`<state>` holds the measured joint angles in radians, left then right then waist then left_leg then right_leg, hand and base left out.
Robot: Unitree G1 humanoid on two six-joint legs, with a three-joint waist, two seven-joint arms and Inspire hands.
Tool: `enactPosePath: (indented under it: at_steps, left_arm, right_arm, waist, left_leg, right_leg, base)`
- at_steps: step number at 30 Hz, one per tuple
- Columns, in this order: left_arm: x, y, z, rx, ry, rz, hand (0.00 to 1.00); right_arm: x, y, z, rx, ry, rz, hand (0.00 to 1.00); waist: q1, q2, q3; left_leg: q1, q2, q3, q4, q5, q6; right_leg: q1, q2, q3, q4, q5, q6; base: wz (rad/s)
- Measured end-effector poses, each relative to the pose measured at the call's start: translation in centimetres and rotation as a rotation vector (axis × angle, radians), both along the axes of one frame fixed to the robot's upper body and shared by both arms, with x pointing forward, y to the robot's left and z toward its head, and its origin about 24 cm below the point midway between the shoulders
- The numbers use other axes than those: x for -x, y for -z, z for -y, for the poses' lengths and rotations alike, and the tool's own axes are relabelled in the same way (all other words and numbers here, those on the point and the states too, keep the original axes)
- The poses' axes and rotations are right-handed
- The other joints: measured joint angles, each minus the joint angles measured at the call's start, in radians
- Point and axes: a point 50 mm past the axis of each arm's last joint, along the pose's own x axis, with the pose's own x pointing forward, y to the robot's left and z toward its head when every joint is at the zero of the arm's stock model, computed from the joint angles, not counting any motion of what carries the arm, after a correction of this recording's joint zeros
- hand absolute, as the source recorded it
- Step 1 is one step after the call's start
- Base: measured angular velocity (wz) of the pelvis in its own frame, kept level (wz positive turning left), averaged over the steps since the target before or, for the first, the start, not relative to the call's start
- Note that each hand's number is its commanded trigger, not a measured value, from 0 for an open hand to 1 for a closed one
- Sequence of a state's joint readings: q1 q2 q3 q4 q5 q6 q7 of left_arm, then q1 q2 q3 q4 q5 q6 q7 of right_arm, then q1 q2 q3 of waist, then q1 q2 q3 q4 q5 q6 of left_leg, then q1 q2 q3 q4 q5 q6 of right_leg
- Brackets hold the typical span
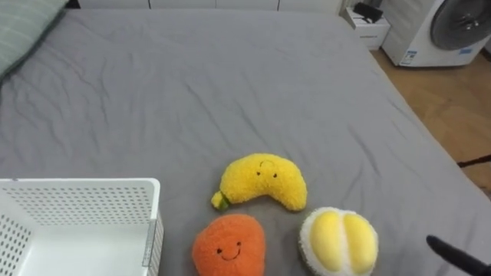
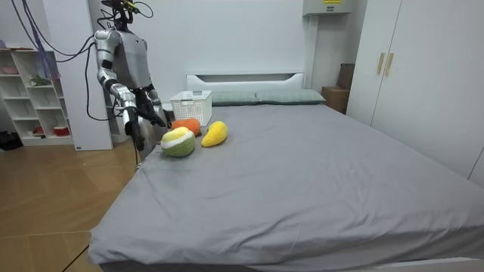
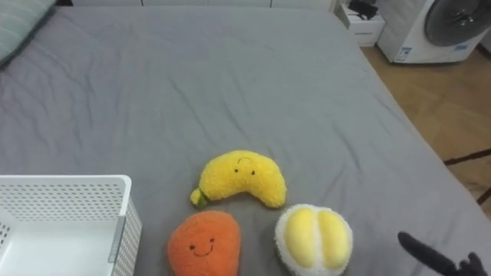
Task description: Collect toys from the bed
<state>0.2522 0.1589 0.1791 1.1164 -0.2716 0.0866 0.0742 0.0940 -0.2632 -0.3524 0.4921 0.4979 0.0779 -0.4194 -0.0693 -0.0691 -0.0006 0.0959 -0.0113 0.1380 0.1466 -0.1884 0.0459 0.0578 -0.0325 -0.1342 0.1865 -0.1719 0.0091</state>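
Note:
Three plush toys lie on the grey bed near its edge: a yellow banana, an orange fruit with a face, and a round white-and-yellow fruit. A white perforated basket stands on the bed left of the orange toy, and the part of its inside that shows holds nothing. My right hand reaches in low at the right with straight dark fingers. It is a short way right of the round fruit and not touching it. In the room view I stand at the bedside by the basket.
A striped pillow lies at the far left corner. Beyond the bed's right edge is wooden floor, with a white round-fronted appliance and a small white stand. The room view shows shelves behind me and a wardrobe.

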Motion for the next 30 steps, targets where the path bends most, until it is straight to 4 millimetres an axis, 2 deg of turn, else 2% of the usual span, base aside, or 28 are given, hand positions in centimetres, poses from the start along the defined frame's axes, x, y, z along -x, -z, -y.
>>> enactPosePath:
  at_steps: [5,11,14,17,25,30]
  left_arm:
    - [-0.3,0.0,0.0,-0.002,0.007,0.005,0.0]
    - [-0.6,-0.1,-0.2,-0.01,0.078,-0.002,0.0]
    - [-1.0,-0.1,-0.2,-0.014,0.08,0.007,0.0]
    - [-1.3,-0.1,-0.1,-0.014,0.082,0.013,0.0]
    - [-1.1,0.0,0.2,0.001,0.082,0.011,0.0]
    - [-0.8,0.0,0.2,0.006,0.08,0.003,0.0]
  right_arm:
    - [-2.4,-3.5,-0.7,0.178,-0.125,0.083,0.0]
    - [-4.1,-6.0,-2.2,0.37,-0.283,0.106,0.0]
    - [-4.5,-6.3,-2.8,0.439,-0.352,0.082,0.0]
    - [-5.0,-6.1,-3.5,0.429,-0.413,0.085,0.0]
    - [-5.7,-5.0,-5.7,0.357,-0.636,0.06,0.0]
    - [-5.8,-4.0,-6.9,0.339,-0.795,-0.016,0.0]
  waist:
    - [0.015,-0.001,0.0009]
    - [0.026,-0.003,0.0058]
    - [0.046,-0.009,0.0057]
    - [0.053,-0.008,0.0056]
    - [0.055,0.009,0.0044]
    - [0.06,0.008,0.0043]
  left_leg:
    - [-0.007,0.0,0.0,-0.002,0.0,0.0]
    - [-0.019,0.0,-0.001,-0.002,0.0,0.0]
    - [-0.021,0.0,0.0,-0.002,0.0,0.0]
    - [-0.019,0.001,-0.001,-0.002,0.0,0.0]
    - [-0.017,0.001,-0.006,0.001,0.0,0.0]
    - [-0.015,0.001,-0.006,0.002,0.0,0.0]
  right_leg:
    - [-0.005,0.0,-0.001,0.001,0.0,0.0]
    - [-0.012,0.0,-0.002,0.0,0.0,0.0]
    - [-0.021,0.0,-0.002,0.001,0.001,0.0]
    - [-0.018,-0.001,-0.006,0.001,0.004,-0.001]
    - [0.0,-0.003,-0.015,0.001,0.005,-0.002]
    - [0.002,-0.003,-0.012,0.0,0.005,-0.002]
  base:
    - [0.0]
    - [0.0]
    - [0.0]
    - [0.0]
    - [0.01]
    - [0.0]
